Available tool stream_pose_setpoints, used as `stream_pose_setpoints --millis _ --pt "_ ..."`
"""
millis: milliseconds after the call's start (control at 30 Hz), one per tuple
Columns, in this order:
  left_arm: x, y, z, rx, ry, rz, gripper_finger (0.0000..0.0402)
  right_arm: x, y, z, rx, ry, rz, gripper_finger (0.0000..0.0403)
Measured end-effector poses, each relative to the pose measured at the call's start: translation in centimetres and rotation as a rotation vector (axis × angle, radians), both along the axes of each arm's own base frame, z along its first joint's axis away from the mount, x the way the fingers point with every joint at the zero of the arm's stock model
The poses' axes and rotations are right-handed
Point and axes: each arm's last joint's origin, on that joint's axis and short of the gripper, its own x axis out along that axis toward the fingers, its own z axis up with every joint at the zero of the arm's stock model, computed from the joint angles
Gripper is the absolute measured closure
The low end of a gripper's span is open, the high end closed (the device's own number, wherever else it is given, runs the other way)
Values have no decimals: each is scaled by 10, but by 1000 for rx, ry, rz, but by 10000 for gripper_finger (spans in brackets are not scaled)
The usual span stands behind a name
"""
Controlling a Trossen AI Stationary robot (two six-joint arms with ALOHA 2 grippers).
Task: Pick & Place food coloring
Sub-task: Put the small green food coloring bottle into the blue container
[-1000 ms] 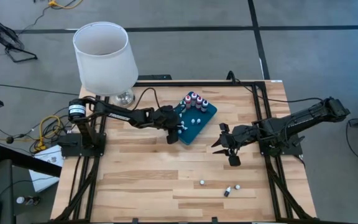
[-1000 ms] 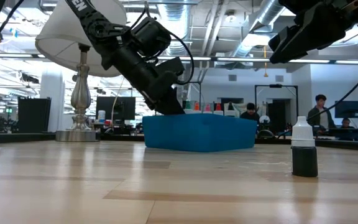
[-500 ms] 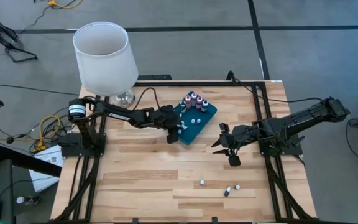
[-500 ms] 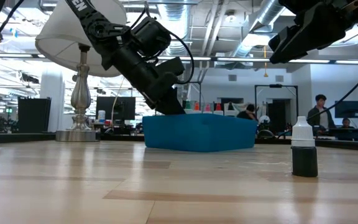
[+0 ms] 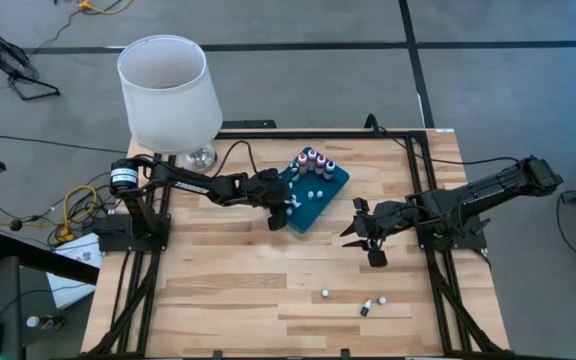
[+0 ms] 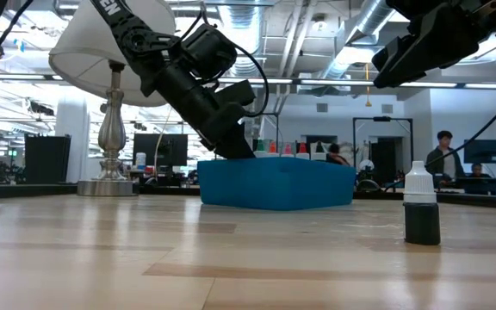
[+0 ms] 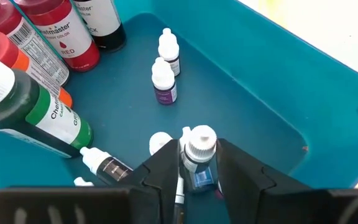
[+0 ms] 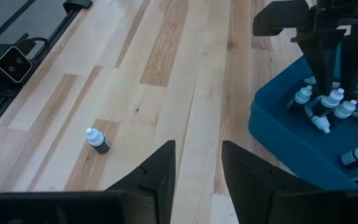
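Observation:
The food coloring is a set of tiny white-capped bottles. Several stand or lie inside the teal tray (image 5: 320,190), among them two upright ones (image 7: 164,81) and one on its side (image 7: 102,165). Others are on the bare wood near the table's near edge (image 5: 325,294) (image 5: 365,308); one of them stands upright (image 6: 421,215) (image 8: 97,140). My left gripper (image 5: 286,210) (image 7: 199,158) reaches down into the tray's near-left corner and is shut on one small bottle. My right gripper (image 5: 368,236) (image 8: 197,174) hangs open above the wood, right of the tray. My left gripper pinches a small bottle between its two fingers, on the body with the blue label (image 7: 199,177), just under the white cap (image 7: 202,140). The fingers slant down into the tray from the table's left. The bottle stands upright; the fingers hide its base.
Larger red, green and black bottles (image 7: 42,112) (image 5: 313,160) fill the far end of the tray. A lamp with a white shade (image 5: 168,92) stands at the far left corner. Bare wood (image 5: 228,290) lies between the tray and the table's near edge.

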Motion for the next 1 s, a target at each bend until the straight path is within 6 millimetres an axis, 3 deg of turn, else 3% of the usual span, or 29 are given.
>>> stream_pose_setpoints --millis 867,1000 --pt "1 -2 1 -21 -14 -61 306 0 0 0 -3 -1 3 283" --pt "7 -1 -9 -49 -39 -97 306 0 0 0 -10 -3 9 283"
